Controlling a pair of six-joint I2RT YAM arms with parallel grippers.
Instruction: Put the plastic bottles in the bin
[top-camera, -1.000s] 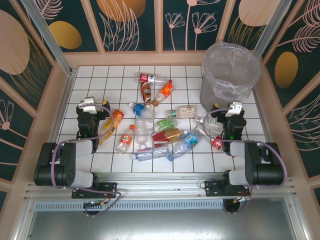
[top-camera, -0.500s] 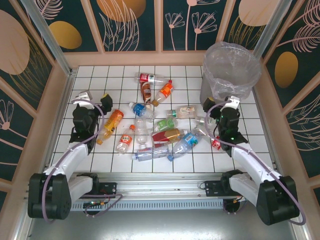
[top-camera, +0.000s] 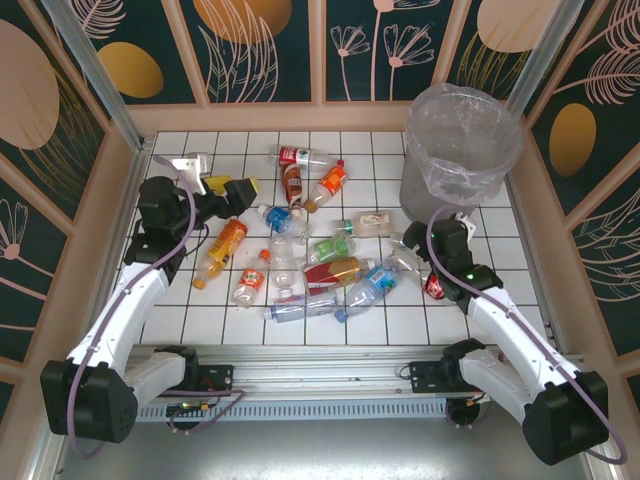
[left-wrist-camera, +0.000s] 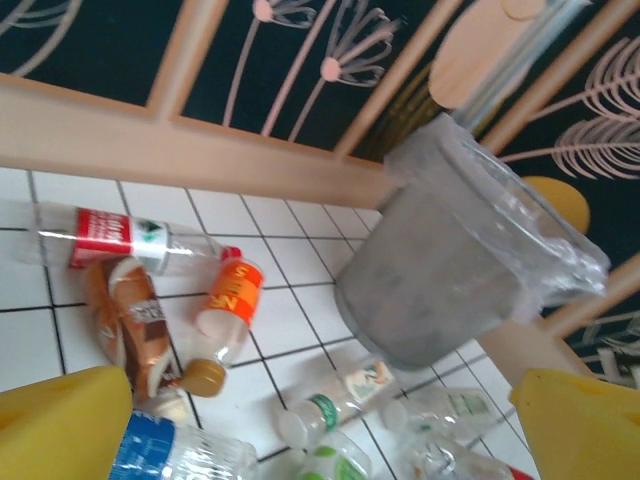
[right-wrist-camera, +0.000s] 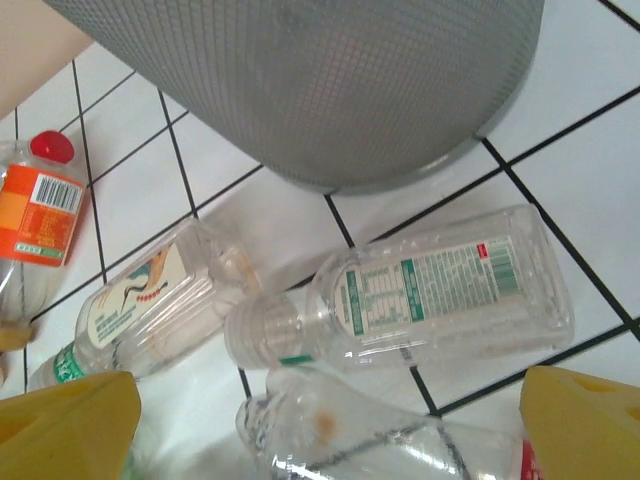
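1. Top view: about a dozen small clear plastic bottles (top-camera: 330, 247), several of them crushed, lie scattered on the white-tiled table (top-camera: 200, 305). Their labels are red, orange, green, blue or brown. They spread from mid-table to the foot of the bin (top-camera: 425, 185), which is tall, round and grey. It has a crinkled clear bag over its rim and stands at the far right.
2. Same view: the left hand (top-camera: 218, 172) hangs over the far-left tiles, jaws wide apart and empty. It is just beyond an orange-labelled bottle (top-camera: 222, 245). The right hand (top-camera: 437, 232) sits low by the bin's foot, also spread and empty.
3. A second ago both arms were folded back by their bases; now both are stretched out. The left hand has gone farther from the near edge, while the right has come a little nearer to it. The bottles lie where they did.
4. Left wrist: yellow fingertips (left-wrist-camera: 60, 425) sit in the lower corners, far apart. This view shows the bin side-on. It also shows a red-labelled bottle (left-wrist-camera: 110, 235) lying beside a crushed brown-labelled one (left-wrist-camera: 125, 315).
5. Right wrist: here the bin's wall shows as fine mesh. At its foot lies a flat-sided clear bottle (right-wrist-camera: 430, 290) with green print, and a crumpled clear bottle (right-wrist-camera: 370, 430) lies nearer the camera.
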